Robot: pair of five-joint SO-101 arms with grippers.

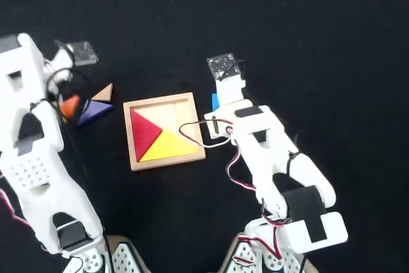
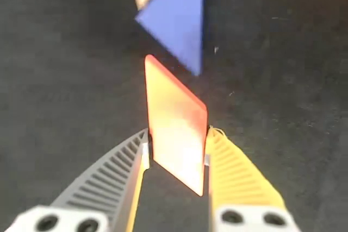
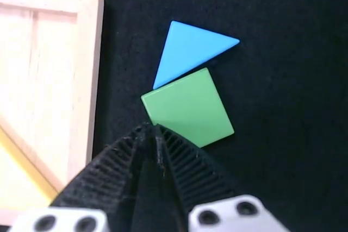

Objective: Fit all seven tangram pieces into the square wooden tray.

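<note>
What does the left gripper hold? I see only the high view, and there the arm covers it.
Observer: The left gripper is shut on an orange piece, which lies flat in its jaws.
Operator: And what lies near the right gripper?
Observer: A green square, flat outside the tray, touching the light blue triangle.
Operator: Does the right one hold anything?
Observer: No. Its jaws are shut with nothing between them, tips at the square's edge.
</note>
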